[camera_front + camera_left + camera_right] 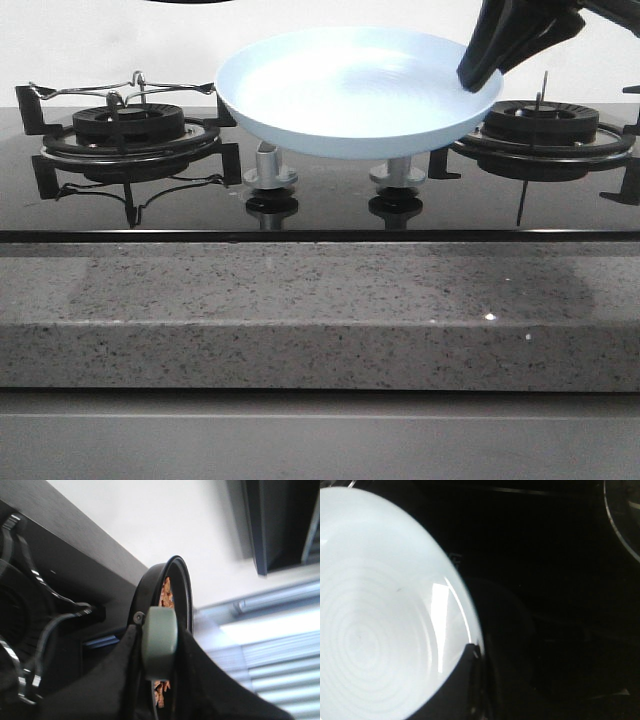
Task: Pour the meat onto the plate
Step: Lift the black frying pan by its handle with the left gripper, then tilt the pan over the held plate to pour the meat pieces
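— Speckled grey stone counter (300, 300) is running across the near edge, with a glossy black glass hob (330, 200) lying behind it. What is sitting on the hob?

— Two black ring burners, the left burner (128, 125) and the right burner (542, 125), each under a dark pan support, and two silver knobs (270, 172) standing between them.

— And the plate (350, 90)?

— It is hanging above the knobs, wide, round, shallow and smooth, pale blue with faint concentric rings inside. The right gripper (485, 70) is reaching down from the far right, its black fingers pinching the plate's right rim.

— Where is the meat (166, 592)?

— It is lying in one black frying pan (167, 605), seen mostly in the left wrist view; small orange-brown flat pieces are showing inside the rim, too many and too hidden to count. The left gripper (159, 645) is clamping the pan's pale green handle (159, 637), with the pan held roughly level.
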Robot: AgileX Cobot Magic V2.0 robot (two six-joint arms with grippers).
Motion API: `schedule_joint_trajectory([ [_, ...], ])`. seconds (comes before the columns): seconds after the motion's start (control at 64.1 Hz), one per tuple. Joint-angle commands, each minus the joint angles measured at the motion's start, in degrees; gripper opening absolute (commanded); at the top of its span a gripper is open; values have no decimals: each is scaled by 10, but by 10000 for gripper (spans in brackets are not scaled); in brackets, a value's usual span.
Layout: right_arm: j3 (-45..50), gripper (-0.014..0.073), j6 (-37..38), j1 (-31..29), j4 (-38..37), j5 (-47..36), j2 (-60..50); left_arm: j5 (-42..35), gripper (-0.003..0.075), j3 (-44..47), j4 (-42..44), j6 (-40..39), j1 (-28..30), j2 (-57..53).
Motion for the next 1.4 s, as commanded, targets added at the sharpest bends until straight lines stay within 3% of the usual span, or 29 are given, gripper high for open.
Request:
schedule_joint_trajectory([
  [0.0,-14,-53,-5,2,18,-23,-21,15,-20,-17,-49,8,-23,-48],
  [0.25,-14,-53,-5,2,18,-23,-21,-43,-20,-17,35,11,-95,-92],
  [0.437,-14,-53,-5,2,18,-22,-21,-74,-20,-17,48,11,-148,-112],
  [0.842,-14,-53,-5,2,18,-22,-21,-162,-20,-17,105,104,-225,-169],
  [1.388,-14,-53,-5,2,18,-22,-21,-321,-20,-17,366,116,-390,-236],
])
